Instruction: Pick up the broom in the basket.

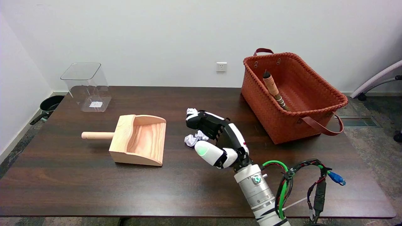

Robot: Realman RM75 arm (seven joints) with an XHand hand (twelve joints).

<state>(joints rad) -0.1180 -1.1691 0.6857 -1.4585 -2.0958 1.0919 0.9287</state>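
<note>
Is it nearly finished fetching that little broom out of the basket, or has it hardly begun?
Hardly begun. Nothing looks done: the broom lies inside the orange basket, its handle leaning on the wall, untouched. The right hand holds nothing and hovers mid-table near crumpled paper, short of the basket. Left: reach into the basket, grip the handle, lift it out.

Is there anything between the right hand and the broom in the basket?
Yes: the basket's near wall. The broom leans inside, handle end up; the right hand sits low over the table, so it must go over the rim.

Broom (272,87) head hidden behind basket (267,103) front wall; crumpled paper (194,139) partly behind robot hand (216,138).
</note>
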